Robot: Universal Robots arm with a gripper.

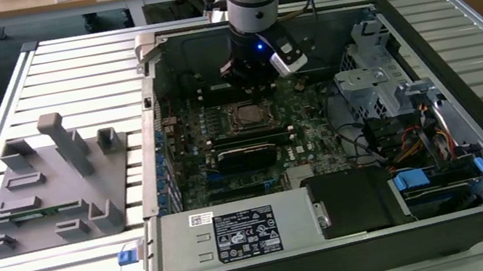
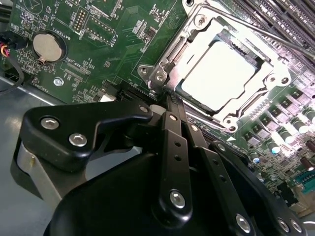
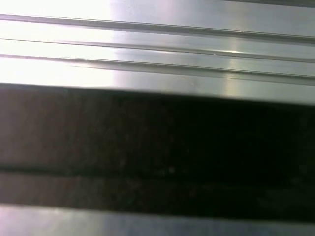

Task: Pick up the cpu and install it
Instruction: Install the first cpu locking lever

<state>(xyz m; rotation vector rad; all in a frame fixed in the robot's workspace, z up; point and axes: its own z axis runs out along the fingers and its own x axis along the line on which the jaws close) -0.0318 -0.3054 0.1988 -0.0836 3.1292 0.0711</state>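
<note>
The small square silvery-topped cpu (image 2: 224, 73) lies seated in the metal socket frame (image 2: 162, 73) on the green motherboard (image 2: 113, 34), while the black gripper (image 2: 170, 101), jaws closed on nothing, hovers beside the frame's edge.

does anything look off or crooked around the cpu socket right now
Nothing stands out. The cpu lies flat and square inside the socket frame, with the gripper just beside the frame's edge.
</note>
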